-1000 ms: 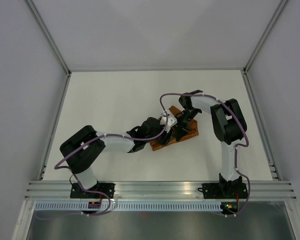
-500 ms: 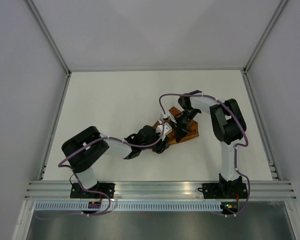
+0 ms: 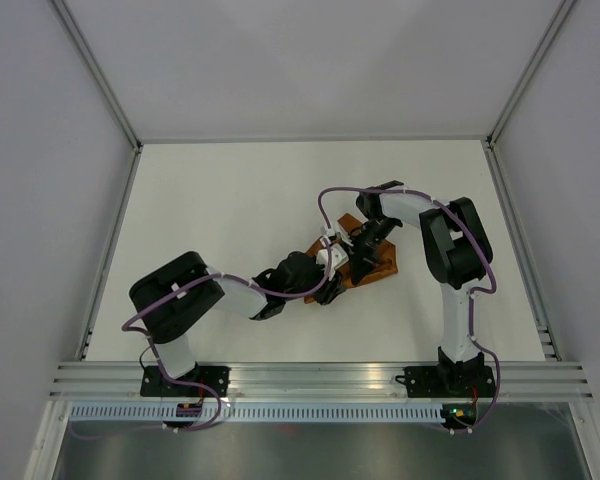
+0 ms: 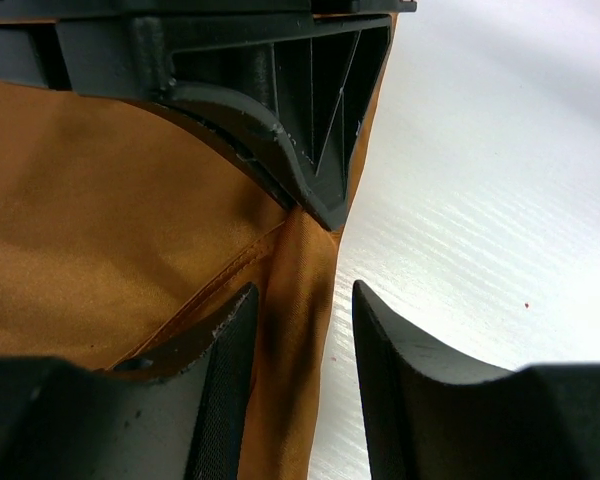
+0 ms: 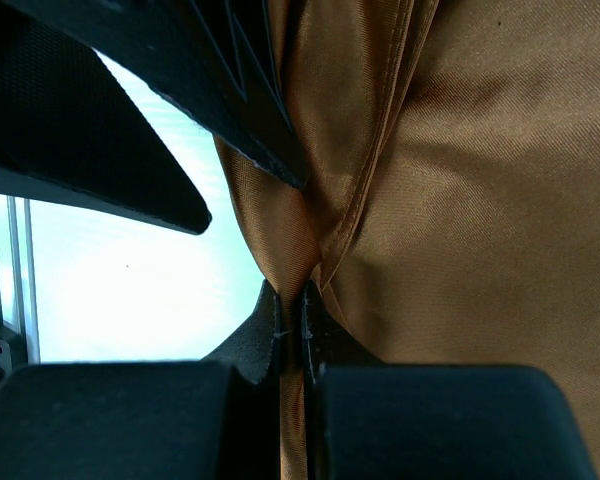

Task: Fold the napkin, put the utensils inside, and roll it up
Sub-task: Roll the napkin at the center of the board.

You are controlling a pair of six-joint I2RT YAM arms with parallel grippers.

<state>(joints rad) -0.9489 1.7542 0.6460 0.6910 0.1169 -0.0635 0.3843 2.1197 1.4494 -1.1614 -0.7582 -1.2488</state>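
Right wrist shows my right tool (image 5: 292, 340) pinching a gathered fold of the napkin (image 5: 460, 200), which I judge soft, light and slippery, on the worktop (image 4: 480, 200), left tool (image 4: 302, 300) parted astride its edge; I'd grip such folds.

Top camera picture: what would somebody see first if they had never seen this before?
The rust-brown napkin stands out, bunched up in the middle of the white table. Up close, the right gripper is pinched shut on a fold of it. The left gripper is open, astride the napkin's edge.
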